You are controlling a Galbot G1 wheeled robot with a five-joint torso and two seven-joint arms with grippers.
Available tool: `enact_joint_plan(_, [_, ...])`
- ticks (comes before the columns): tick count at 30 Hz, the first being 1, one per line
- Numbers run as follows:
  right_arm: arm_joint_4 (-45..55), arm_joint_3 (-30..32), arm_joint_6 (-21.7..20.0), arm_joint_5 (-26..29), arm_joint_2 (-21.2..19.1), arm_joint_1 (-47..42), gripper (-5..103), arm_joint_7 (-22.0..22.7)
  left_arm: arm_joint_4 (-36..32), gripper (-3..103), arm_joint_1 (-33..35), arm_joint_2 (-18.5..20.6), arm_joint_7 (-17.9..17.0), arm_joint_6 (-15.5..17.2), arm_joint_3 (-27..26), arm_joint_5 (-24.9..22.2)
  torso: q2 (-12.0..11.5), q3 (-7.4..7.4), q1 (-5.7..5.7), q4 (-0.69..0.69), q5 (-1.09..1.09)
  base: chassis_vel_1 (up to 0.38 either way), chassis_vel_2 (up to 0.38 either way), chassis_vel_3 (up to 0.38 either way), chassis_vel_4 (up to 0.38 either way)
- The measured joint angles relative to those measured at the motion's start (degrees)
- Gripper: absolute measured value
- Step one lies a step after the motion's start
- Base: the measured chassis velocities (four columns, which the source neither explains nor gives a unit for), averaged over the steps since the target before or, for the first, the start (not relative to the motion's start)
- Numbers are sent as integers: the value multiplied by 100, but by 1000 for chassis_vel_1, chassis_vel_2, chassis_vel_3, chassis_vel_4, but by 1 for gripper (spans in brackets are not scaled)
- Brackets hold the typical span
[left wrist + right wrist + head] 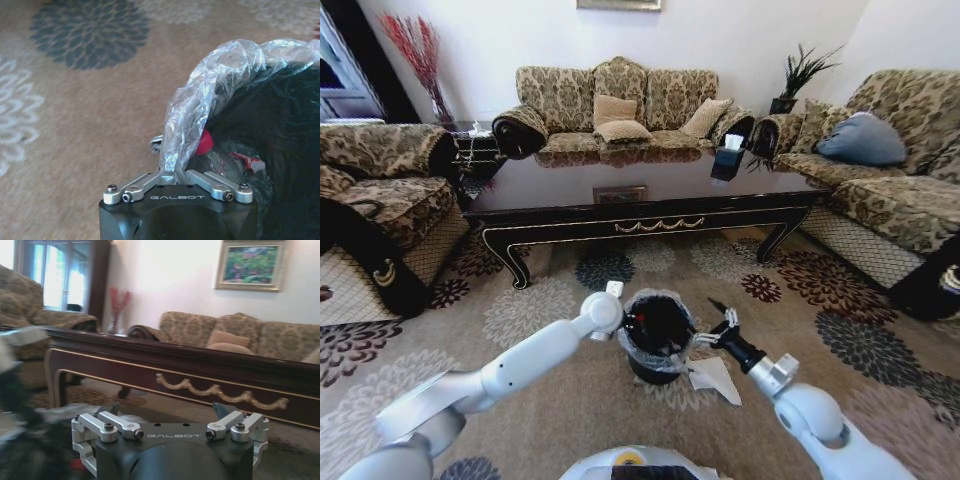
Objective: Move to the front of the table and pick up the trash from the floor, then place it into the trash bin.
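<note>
Trash bin (657, 335): on carpet before bench (620, 195). Left gripper (175, 176): fingers pinching liner rim. Right gripper (720, 325): fingers spread, nearer white paper trash (716, 378), lying just below-right of it.

bin: black trash bin (658, 338), clear liner, upright on carpet, red scrap inside | trash: white paper (715, 379) flat beside it | worktop (620, 190): dark glossy, behind

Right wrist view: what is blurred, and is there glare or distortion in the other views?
Right wrist view: near black bin smeared, table sharper. Head view: wide-angle bending, glossy dark tabletop mirrors the sofa. Left wrist view: clear crinkly plastic liner glints, carpet soft.
</note>
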Motion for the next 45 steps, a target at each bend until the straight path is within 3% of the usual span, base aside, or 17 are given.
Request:
enact_joint_plan(4, [-326,257,64,105,21,-62,100,-5,-130,0,328,233,66,0,-307,-1,0,0,0,-1,0,0,0,0,0])
enact_joint_plan(12, [-1167,566,385,176,193,-307,100,-174,-441,0,1159,666,148,1,-1426,39,0,0,0,-2,0,0,0,0,0])
enact_joint_plan(14, [-1656,514,546,75,271,-338,100,-248,-591,0,1531,797,166,1,-1942,47,0,-1,0,-3,-1,0,0,0,0])
enact_joint_plan(18, [-2150,358,678,-90,341,-274,100,-299,-695,0,1831,884,169,1,-2274,67,0,-1,0,-2,0,0,0,0,0])
enact_joint_plan(21, [-3067,-9,800,-356,530,62,100,-328,-909,0,2374,983,223,2,-2670,216,0,0,0,-2,0,0,0,0,0])
enact_joint_plan(32, [-4352,-663,1044,-984,772,612,100,-425,-1212,0,2906,1050,239,4,-2887,389,0,0,0,-3,0,0,0,0,0])
enact_joint_plan(45, [-4730,-786,1305,-1427,934,494,99,-571,-1250,0,2965,961,240,4,-2810,463,0,0,0,-3,1,0,0,0,0])
